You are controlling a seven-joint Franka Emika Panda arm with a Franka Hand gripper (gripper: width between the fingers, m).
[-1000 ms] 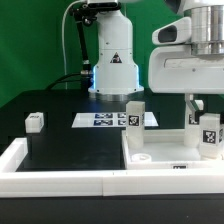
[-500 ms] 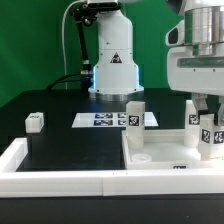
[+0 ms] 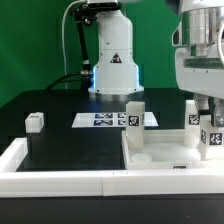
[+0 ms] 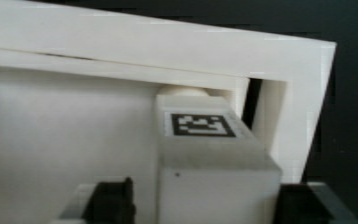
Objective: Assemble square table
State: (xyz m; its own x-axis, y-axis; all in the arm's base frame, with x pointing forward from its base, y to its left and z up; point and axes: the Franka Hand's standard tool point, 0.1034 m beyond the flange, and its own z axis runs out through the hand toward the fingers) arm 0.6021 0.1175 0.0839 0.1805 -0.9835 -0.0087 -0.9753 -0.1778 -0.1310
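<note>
Since a second ago the gripper (image 3: 211, 118) has turned on the exterior view's right, staying at the same height. The jaws are still closed on the near-right leg. In the wrist view the dark fingers (image 4: 108, 200) flank that leg (image 4: 215, 165). The leg stands upright on the slab (image 3: 165, 150), roughly where it stood before. The rest has not moved. A second leg (image 3: 194, 113) stands just behind the first, a third leg (image 3: 134, 113) stands at the slab's far-left corner, and a loose leg (image 3: 36, 121) lies well apart on the black table (image 3: 70, 145), on the exterior view's left. The marker board (image 3: 100, 120) lies flat between the loose leg and the slab. No letters can be read anywhere. The legs and the marker board carry black-and-white square tags, one sharp on a side of the near-right leg in the wrist view, and a small dark mark on the slab's near edge is too small to make out. The frame cuts off the gripper's top and right side and the slab's right end. The wrist view crops the fingers, and I cannot tell whether the near-right leg sits in a hole.
</note>
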